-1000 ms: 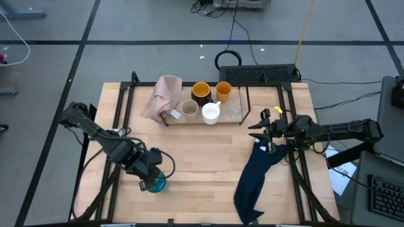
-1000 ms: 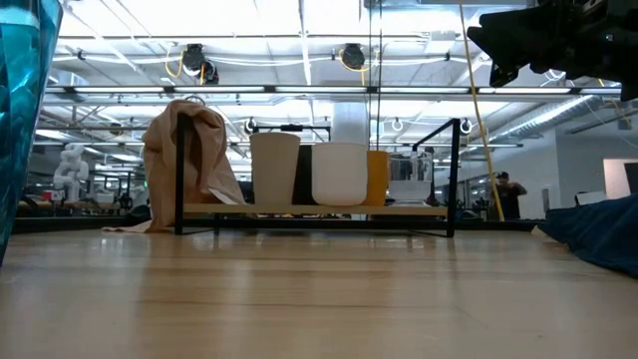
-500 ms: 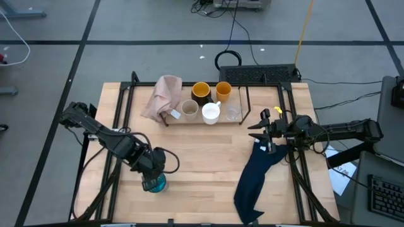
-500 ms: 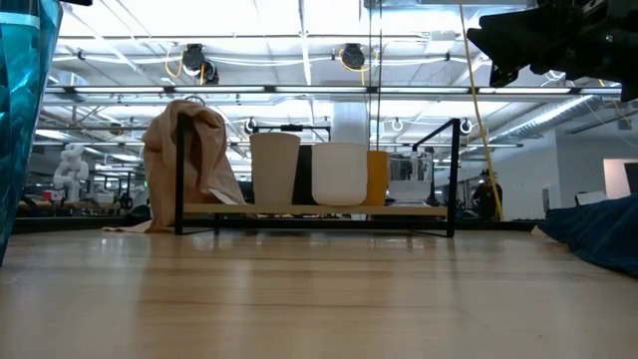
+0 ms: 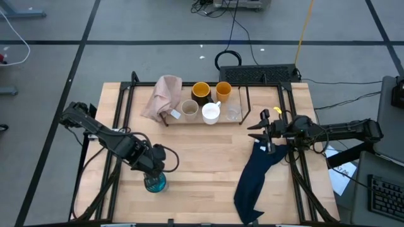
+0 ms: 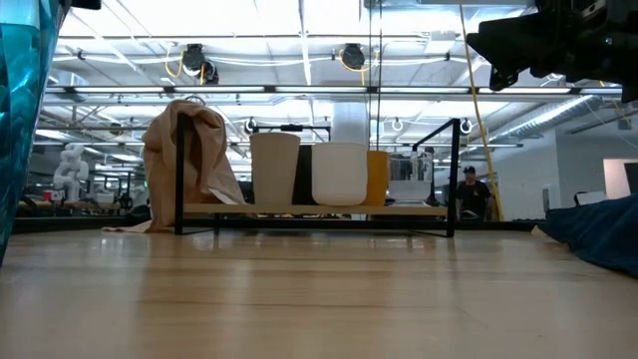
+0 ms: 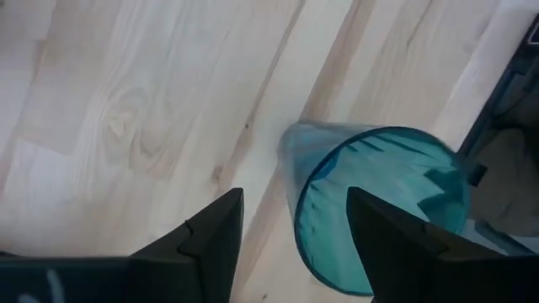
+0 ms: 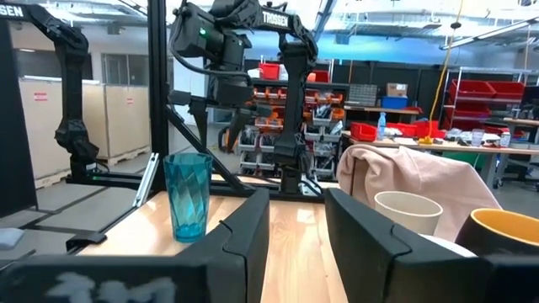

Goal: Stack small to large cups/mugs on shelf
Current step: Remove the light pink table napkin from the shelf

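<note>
While the left gripper (image 5: 153, 165) hangs with fingers apart above the teal glass (image 5: 154, 183) near the table's (image 5: 208, 157) front edge, regrasping comes next; the right gripper (image 5: 257, 134) waits, its fingers slightly parted and empty, by the right edge, the shelf (image 5: 243, 101) being at the back.

I count six cups: five on the shelf (image 5: 243, 104), one teal glass (image 5: 155, 183) on the bench (image 5: 202, 157). Two cloths, pink (image 5: 163, 94) and navy (image 5: 255, 180).
</note>
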Available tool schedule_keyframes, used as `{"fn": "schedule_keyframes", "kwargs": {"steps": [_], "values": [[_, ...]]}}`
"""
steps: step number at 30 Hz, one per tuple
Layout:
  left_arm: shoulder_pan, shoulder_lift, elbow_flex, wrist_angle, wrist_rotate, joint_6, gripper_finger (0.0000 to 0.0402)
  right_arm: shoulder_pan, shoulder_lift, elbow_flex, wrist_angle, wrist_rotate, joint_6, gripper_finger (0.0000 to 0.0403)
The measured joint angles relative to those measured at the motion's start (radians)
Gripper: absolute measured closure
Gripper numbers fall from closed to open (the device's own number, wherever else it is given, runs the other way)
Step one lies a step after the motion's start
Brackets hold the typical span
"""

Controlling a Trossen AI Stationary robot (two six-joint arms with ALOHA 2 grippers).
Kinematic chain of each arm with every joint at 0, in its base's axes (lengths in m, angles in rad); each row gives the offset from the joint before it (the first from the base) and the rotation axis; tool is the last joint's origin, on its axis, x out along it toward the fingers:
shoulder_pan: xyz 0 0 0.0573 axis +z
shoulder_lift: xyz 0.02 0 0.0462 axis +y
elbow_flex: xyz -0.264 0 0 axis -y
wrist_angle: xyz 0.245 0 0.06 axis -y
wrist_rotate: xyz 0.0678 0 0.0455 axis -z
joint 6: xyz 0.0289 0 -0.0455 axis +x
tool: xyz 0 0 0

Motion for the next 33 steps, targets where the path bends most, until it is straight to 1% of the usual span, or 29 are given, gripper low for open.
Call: {"fn": "schedule_keyframes", "kwargs": {"steps": [4,7,13,16,18,33], "values": [[0.0,0.0,-0.044,0.035,0.002,-0.003,0.0188,0.0,0.0,0.0,-0.005,0.0,0.0,0.0293],[0.0,0.001,-0.092,0.072,0.035,-0.003,0.0188,0.0,0.0,0.0,-0.003,0.0,0.0,0.0293],[0.0,0.001,-0.176,0.12,0.047,0.0,0.0188,0.0,0.0,0.0,0.0,0.0,0.0,0.0293],[0.003,0.0,-0.201,0.155,0.082,-0.004,0.0188,0.0,0.0,0.0,0.001,0.0,0.0,0.0293],[0.008,0.0,-0.209,0.16,0.099,-0.003,0.0188,0.0,0.0,0.0,0.004,0.0,0.0,0.0293],[0.028,0.0,-0.21,0.173,0.098,0.033,0.0188,0.0,0.0,0.0,0.005,0.0,0.0,0.0293]]}}
